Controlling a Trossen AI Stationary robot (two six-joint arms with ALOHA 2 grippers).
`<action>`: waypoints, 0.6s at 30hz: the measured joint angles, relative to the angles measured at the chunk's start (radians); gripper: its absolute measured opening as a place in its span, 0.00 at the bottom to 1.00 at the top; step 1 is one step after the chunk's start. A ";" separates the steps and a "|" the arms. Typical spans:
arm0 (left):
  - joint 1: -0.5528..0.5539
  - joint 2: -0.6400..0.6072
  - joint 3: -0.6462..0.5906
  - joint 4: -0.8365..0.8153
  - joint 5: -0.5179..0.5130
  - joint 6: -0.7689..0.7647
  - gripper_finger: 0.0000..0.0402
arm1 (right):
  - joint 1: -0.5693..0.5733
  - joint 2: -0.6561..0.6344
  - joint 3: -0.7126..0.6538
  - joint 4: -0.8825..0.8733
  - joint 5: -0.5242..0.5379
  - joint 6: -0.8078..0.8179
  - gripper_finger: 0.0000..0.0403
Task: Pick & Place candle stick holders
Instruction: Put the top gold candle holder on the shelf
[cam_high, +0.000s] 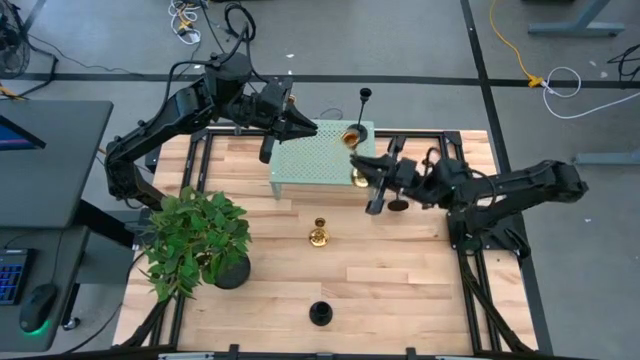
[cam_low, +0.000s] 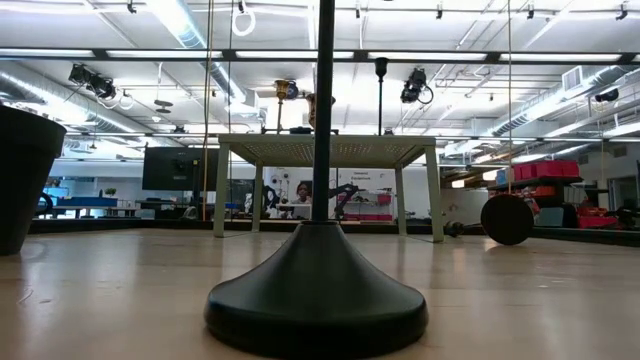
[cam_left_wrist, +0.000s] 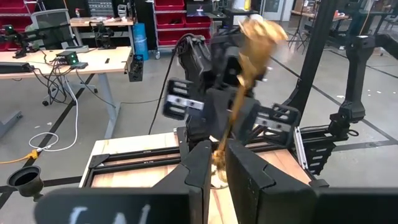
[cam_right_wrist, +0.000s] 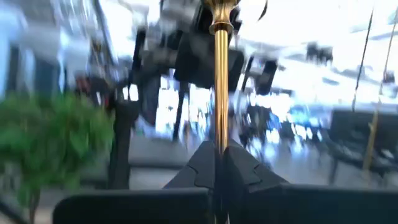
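My left gripper (cam_high: 311, 128) is over the far side of the pale green perforated stand (cam_high: 318, 165), slightly open and empty. The wide gold end (cam_high: 352, 135) of my right gripper's candle stick holder is over the stand's far right corner. My right gripper (cam_high: 360, 168) is at the stand's right edge, shut on that gold holder (cam_right_wrist: 220, 74). A tall black holder (cam_high: 365, 105) stands at the stand's far right. A small gold holder (cam_high: 319, 235) and a black holder (cam_high: 320, 313) stand on the table. My left gripper has nothing between its two fingers. My right gripper pinches the gold holder's stem (cam_right_wrist: 220, 127) between its two fingers, coming level from the table's right and lying across the stem. The stem stands upright and rises above the fingers. Its gold foot (cam_high: 358, 179) shows at the stand's right near corner.
A leafy potted plant (cam_high: 195, 245) stands at the table's left. A black round base (cam_high: 398, 205) lies by the right arm and shows on edge in the low view (cam_low: 507, 218). The near black holder (cam_low: 318, 300) fills the low view's foreground.
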 joint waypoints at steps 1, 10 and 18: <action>0.000 0.000 0.000 0.003 0.000 0.000 0.13 | -0.023 0.010 -0.018 0.074 -0.041 0.012 0.01; 0.000 0.000 0.000 0.049 0.000 0.000 0.13 | -0.198 0.196 -0.031 0.450 -0.415 0.242 0.01; -0.003 0.007 0.000 0.053 0.001 -0.001 0.13 | -0.249 0.324 0.090 0.477 -0.517 0.301 0.01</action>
